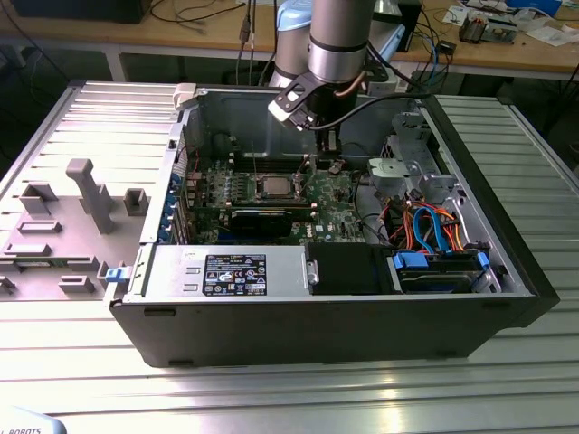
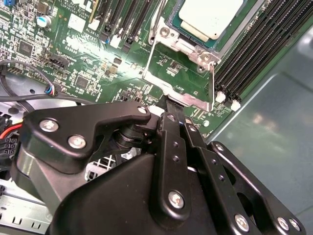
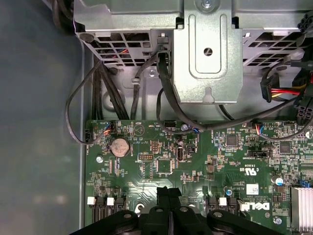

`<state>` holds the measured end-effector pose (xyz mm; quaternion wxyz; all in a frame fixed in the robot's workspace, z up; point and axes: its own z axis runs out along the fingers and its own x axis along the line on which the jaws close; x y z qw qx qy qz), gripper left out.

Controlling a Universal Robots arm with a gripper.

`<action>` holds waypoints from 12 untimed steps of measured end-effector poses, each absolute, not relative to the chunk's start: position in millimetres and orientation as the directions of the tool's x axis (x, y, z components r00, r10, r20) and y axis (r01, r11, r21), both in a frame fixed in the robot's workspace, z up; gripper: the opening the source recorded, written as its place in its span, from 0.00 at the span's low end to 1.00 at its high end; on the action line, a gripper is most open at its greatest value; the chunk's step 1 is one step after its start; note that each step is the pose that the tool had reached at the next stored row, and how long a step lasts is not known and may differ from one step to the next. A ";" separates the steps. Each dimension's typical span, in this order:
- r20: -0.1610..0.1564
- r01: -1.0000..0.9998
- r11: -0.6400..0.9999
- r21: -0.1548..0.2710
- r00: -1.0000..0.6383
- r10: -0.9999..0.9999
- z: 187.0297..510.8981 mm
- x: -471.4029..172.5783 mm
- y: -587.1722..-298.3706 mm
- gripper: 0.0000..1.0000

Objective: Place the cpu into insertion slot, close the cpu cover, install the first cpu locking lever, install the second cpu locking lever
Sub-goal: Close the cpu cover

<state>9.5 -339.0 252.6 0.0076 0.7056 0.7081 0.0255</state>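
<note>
The cpu (image 2: 210,17) is seated in the insertion slot (image 2: 172,20), mid-motherboard inside the computer case (image 1: 298,316). The cpu cover (image 2: 178,92) stands hinged open, clear of the chip. The tool (image 2: 170,108) is clenched, empty, tips at the cover's free edge. Remaining, by judgement: closing the cover and installing both levers.

Silver cpu (image 2: 210,17) flat in insertion slot (image 2: 193,35), cpu cover (image 2: 178,93) open.

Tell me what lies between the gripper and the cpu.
In the second wrist view, the cpu cover, a silver metal frame with a square window, lies between the gripper and the cpu.
</note>
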 end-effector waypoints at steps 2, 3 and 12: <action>0.025 0.999 0.003 0.047 -0.004 1.000 252.6 9.4 -339.0 0.11; 0.025 0.999 0.003 0.047 -0.004 1.000 252.6 9.4 -339.0 0.11; 0.025 0.999 0.003 0.047 -0.004 1.000 252.6 5.6 -339.0 0.11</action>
